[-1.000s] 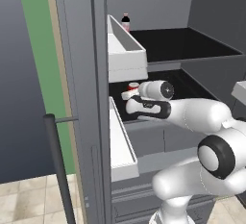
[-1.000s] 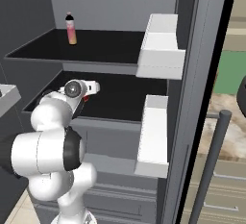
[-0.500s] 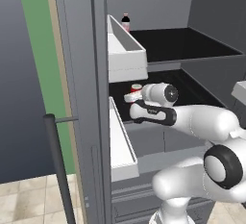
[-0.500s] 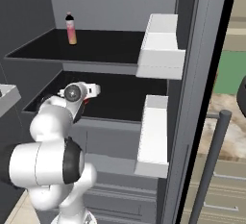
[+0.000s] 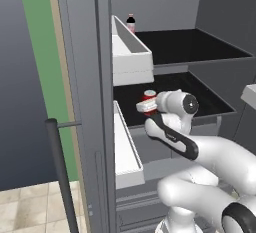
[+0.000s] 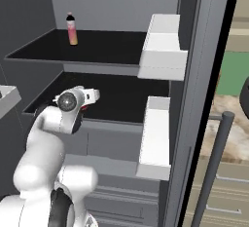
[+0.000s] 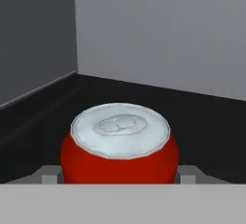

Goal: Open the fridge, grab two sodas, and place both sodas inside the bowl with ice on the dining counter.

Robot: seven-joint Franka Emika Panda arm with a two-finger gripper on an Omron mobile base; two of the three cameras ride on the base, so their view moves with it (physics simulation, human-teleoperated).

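Right, I'm looking into the fridge (image 5: 90,77) with its doors swung wide, and my gripper (image 7: 117,176) is reaching over the lower black shelf (image 6: 121,99). Its jaws are spread, one fingertip (image 7: 48,175) on either side of the red can (image 7: 119,146), which stands upright with its silver top facing my hand camera; I can't tell whether the pads actually touch it. From the left base camera the can (image 5: 149,97) peeks out just past the white hand, near the shelf's left side. Up on the upper shelf (image 6: 97,46), the pink bottle (image 6: 72,30) stands upright at the back, black cap on, well apart from the arm. White door bins (image 6: 163,41) hang on the open doors at both levels
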